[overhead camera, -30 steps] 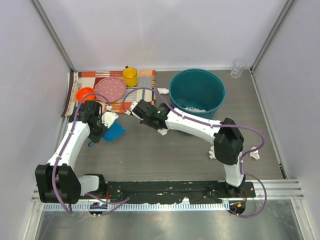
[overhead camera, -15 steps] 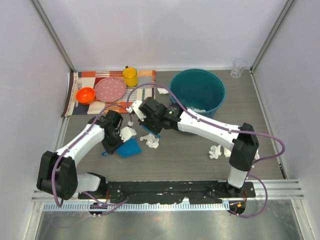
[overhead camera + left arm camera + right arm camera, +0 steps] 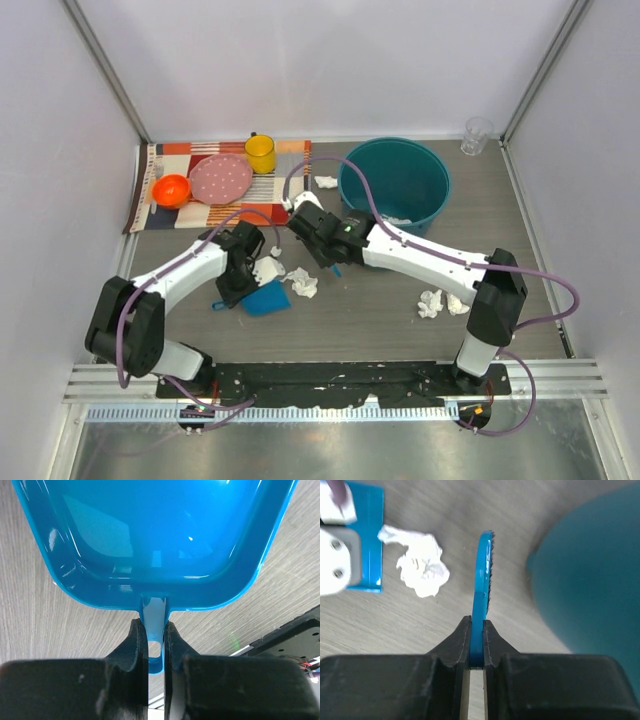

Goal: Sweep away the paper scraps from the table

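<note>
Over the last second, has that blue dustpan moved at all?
Yes. In the top view, the blue dustpan has slid away from the striped placemat, toward the near edge of the table and somewhat to the right.

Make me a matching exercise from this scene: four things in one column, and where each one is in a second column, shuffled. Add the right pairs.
Things
1. dustpan
2. brush
3. yellow cup
4. drinking glass

Places
a. standing on the striped mat
b. clamped in the right pincer
c. at the far right corner of the table
d. gripped by its handle in the left pincer

Pairs: 1-d, 2-b, 3-a, 4-c
</note>
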